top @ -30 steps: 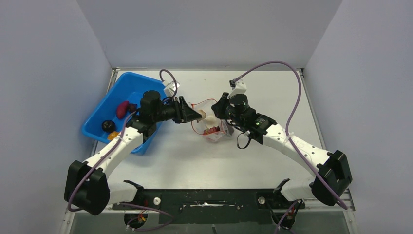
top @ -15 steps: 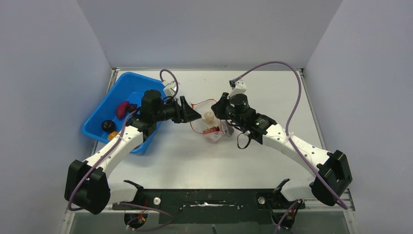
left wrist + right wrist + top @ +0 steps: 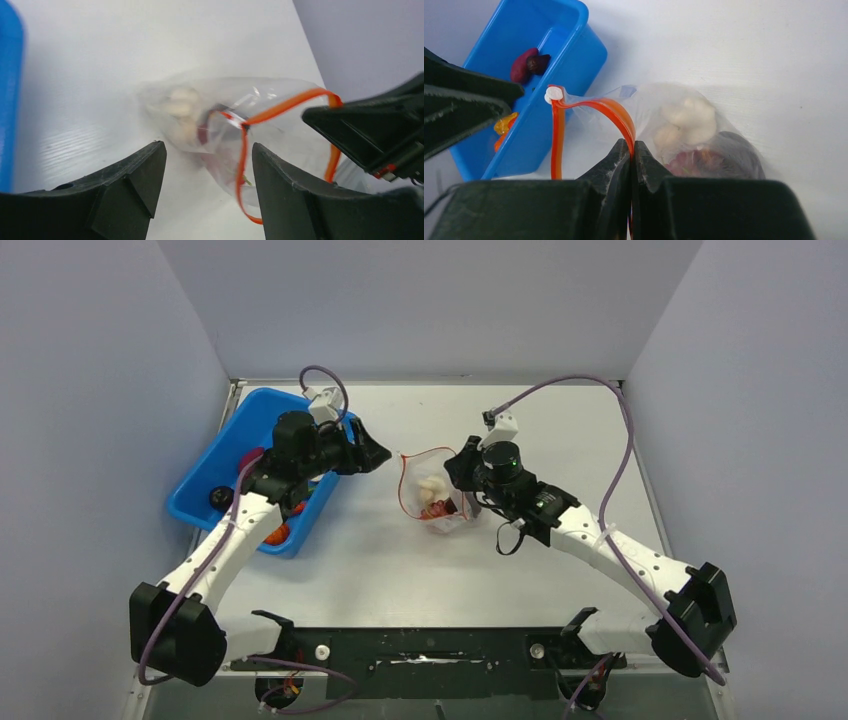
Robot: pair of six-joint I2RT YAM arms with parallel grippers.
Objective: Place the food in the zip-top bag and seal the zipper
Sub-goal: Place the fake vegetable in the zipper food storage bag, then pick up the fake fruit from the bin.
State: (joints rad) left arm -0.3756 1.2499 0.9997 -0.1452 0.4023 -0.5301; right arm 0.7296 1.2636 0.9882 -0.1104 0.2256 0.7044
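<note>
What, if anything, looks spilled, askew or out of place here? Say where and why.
Nothing stands out. The food lies either in the blue bin or inside the zip-top bag, none spilled. The right pincer pinches the bag's red zipper edge, holding its mouth up. The left pincer stands open beside it, touching nothing.

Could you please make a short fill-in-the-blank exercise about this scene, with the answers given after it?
1. The right gripper is clamped on the mouth of the clear bag, and the left gripper holds ____.
2. The white food piece lies inside the ____.
3. The colour of the bin is ____.

Missing words: nothing; bag; blue.
</note>
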